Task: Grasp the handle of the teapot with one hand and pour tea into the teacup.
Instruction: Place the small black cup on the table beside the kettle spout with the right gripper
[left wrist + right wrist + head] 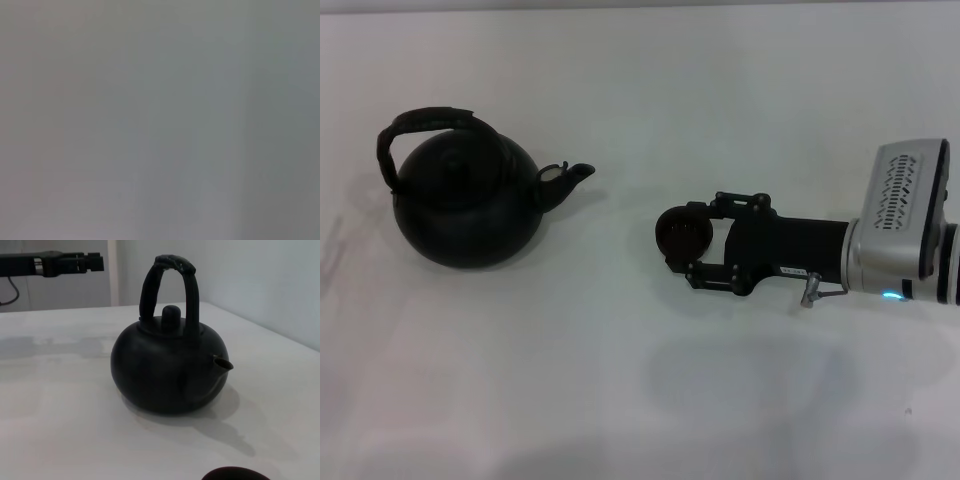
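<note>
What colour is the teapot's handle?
Black, like the teapot; the handle shows best in the right wrist view.

1. The right arm (905, 225) is reaching in from the right side, lying flat and low, and pointing to the left.
2. The right gripper (682, 247) is sitting at the end of that arm with its fingers (712, 276) spread apart, one on the far side and one on the near side.
3. The left gripper (92, 262) is showing only in the right wrist view, far off and held up high. Its fingers are too far away to read.
</note>
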Robot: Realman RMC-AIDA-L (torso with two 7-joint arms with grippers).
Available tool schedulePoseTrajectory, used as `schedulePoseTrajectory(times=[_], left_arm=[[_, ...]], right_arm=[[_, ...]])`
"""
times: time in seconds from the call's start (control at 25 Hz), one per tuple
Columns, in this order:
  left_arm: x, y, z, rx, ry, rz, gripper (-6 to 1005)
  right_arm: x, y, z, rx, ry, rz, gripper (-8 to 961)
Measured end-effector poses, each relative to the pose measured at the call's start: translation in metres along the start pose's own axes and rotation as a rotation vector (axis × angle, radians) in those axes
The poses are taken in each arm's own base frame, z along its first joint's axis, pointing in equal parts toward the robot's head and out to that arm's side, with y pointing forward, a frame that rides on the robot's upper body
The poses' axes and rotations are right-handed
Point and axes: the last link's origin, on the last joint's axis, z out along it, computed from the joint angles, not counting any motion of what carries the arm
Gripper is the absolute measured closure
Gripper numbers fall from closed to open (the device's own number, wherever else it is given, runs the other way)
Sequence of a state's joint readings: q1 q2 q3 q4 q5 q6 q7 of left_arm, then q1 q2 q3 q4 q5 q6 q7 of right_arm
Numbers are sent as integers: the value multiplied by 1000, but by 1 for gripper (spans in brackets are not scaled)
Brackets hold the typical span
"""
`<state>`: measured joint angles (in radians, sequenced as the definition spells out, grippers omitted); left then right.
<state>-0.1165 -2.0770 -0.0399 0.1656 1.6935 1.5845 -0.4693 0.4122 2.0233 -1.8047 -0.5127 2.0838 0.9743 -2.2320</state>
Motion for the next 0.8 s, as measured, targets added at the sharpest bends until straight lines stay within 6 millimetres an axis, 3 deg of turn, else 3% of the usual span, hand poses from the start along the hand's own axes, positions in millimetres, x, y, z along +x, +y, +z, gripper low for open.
schedulePoseTrajectory(times=[0.8], left_arm=[[0,0,1,0,-1,0,286]], right_arm=[[11,-2,-1,34,56,-12,236]])
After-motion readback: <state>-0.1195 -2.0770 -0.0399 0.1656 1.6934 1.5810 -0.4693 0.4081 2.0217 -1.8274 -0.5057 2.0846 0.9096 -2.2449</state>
